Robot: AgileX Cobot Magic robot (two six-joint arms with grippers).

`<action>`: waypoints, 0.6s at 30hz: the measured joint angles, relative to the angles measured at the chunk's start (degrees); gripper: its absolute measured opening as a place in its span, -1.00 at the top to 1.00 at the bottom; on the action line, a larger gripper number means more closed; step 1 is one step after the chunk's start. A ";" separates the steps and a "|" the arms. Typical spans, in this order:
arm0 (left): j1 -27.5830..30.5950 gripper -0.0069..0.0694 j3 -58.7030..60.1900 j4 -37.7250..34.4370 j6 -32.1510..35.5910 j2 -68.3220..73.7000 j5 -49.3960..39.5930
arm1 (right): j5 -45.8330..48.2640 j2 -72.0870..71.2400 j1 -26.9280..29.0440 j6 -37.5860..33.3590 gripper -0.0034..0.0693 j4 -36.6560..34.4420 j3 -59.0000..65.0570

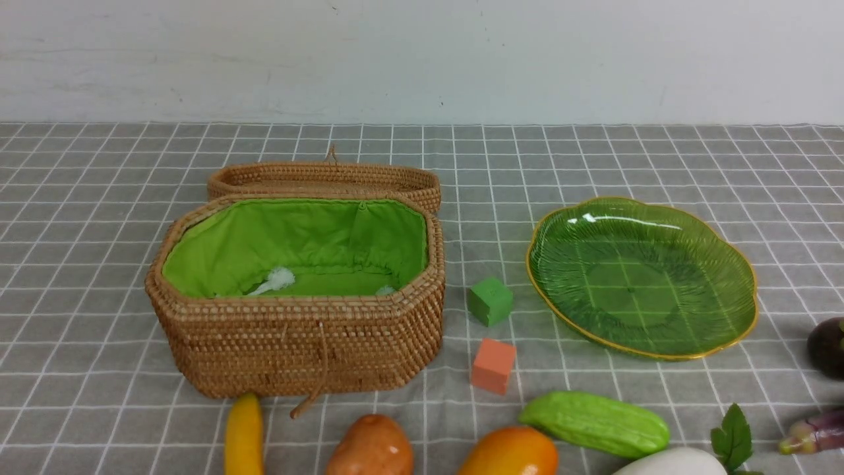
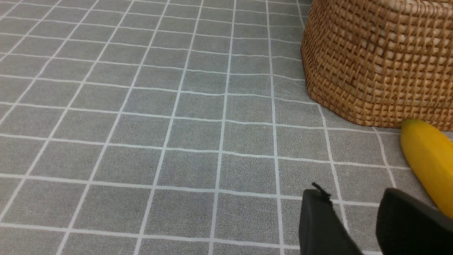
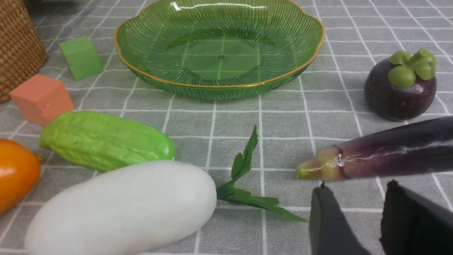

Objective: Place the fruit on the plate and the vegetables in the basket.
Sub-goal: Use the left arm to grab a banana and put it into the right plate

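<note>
I am starting the sort with nothing placed: the basket [image 1: 297,343] at nine o'clock and the plate [image 1: 643,277] at three o'clock are holding no produce, while the banana [image 1: 243,435], mango [image 1: 509,452] and gourd [image 1: 597,422] are lying along the six o'clock edge. My left gripper [image 2: 354,200], just beside the banana, and my right gripper [image 3: 357,193], just short of the eggplant [image 3: 389,152], are both hanging with jaws spread and empty. By my reckoning the next move is calling for a descent and a squeeze across one of them.
</note>
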State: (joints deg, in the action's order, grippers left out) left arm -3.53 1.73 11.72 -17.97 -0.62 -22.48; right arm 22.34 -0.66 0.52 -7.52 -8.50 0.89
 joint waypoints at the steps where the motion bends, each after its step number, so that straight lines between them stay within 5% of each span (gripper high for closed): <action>1: 0.00 0.19 0.00 0.00 0.00 0.00 0.00 | 0.00 0.00 0.00 0.00 0.24 0.00 0.00; 18: 0.00 0.19 0.00 4.40 0.02 0.00 0.32 | 0.00 0.00 0.00 0.00 0.24 0.00 0.00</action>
State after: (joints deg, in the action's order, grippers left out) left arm -3.53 1.73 16.13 -17.95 -0.62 -22.16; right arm 22.34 -0.66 0.52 -7.52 -8.50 0.89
